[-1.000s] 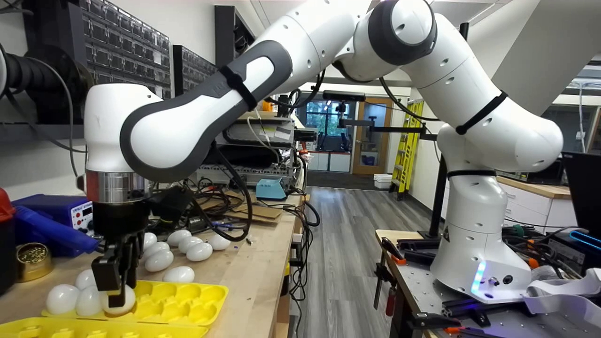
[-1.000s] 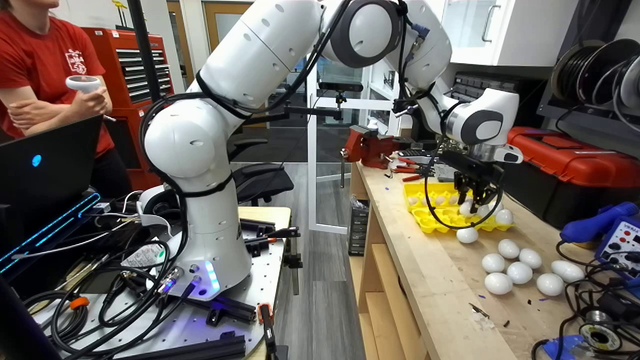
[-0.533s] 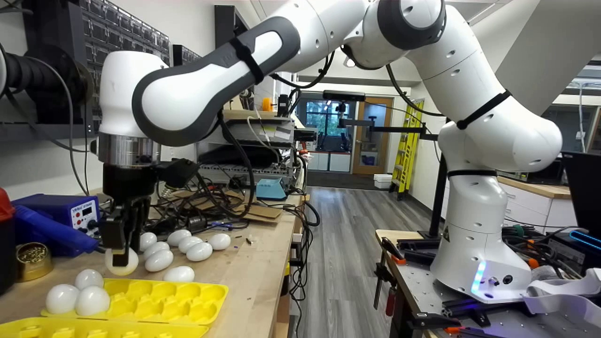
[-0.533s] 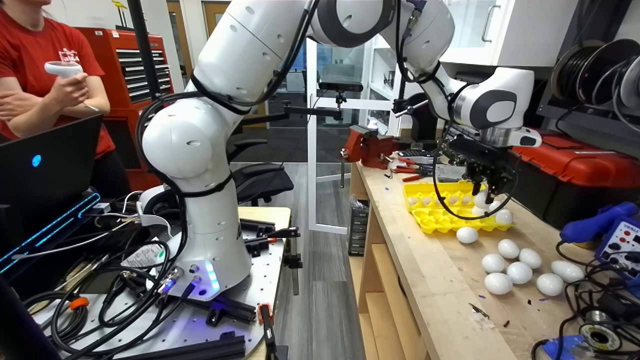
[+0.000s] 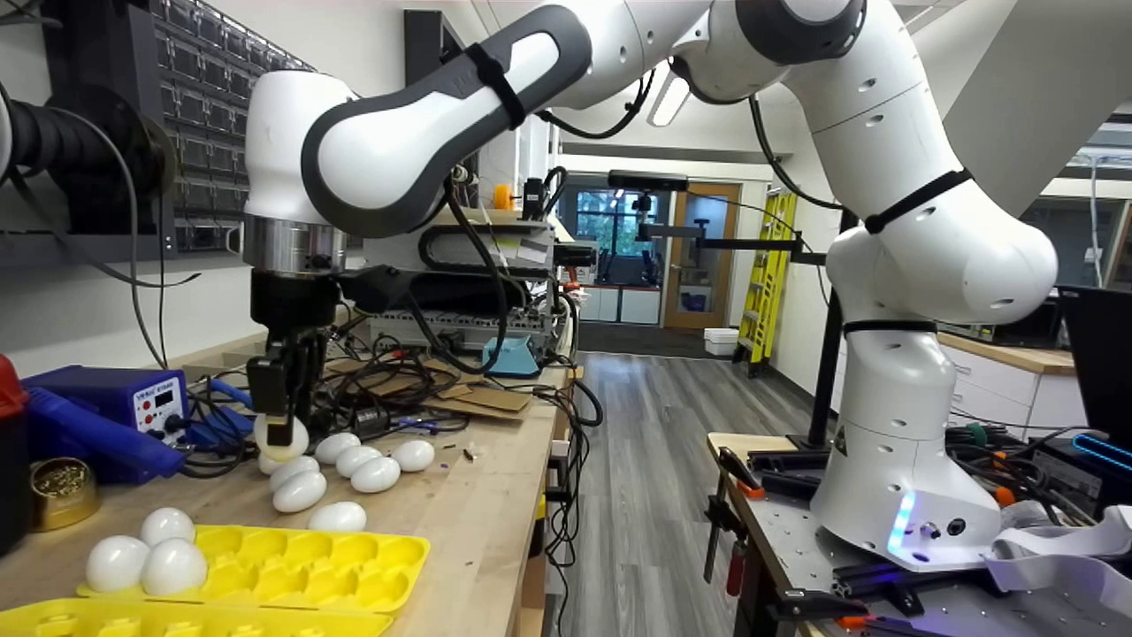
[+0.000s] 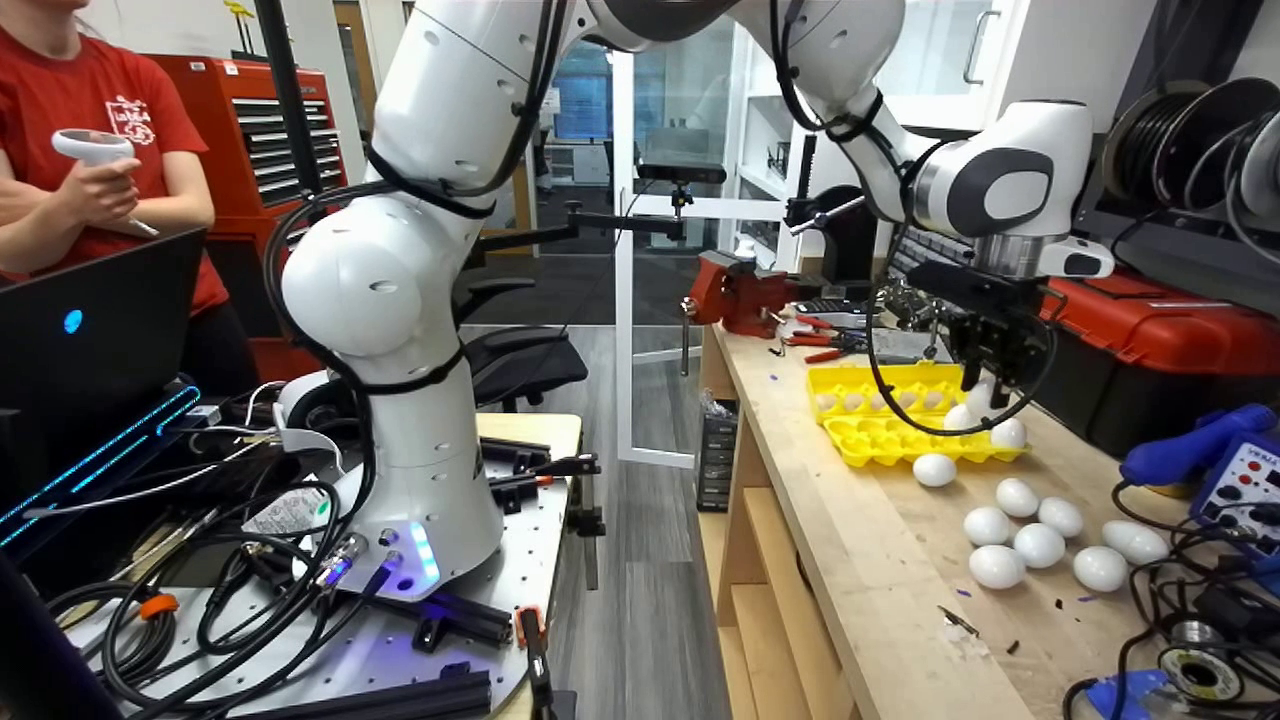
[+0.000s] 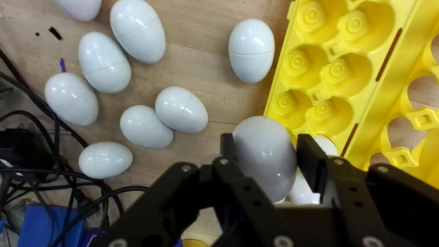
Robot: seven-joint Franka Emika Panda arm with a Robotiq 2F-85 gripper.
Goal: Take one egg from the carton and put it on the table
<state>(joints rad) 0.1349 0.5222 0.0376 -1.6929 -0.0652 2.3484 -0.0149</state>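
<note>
Only in the wrist view are both black fingers of the gripper made out: they are closed against opposite sides of a white egg, which is held raised near one corner of the carton, out of its cups. In both exterior views part of that egg is covered by the gripper, and it is held clearly above the table. Three more eggs are clearly shown at the same end of the carton in an exterior view; in the wrist view they are mostly hidden. Eight loose eggs are spread on the table's light wood beside the carton, one of them cut by the top edge of the wrist view. Fine seams around the smooth, glossy shells are revealed at that close range alone. The carton is moulded in bright yellow, with stepped round bumps set in its hollows; its unfolded half, pierced with round holes, is cut off at the wrist view's right edge. Well apart from the carton, a person in a red T-shirt is caught in an exterior view only, the face mostly cropped, with a white controller being held.
</note>
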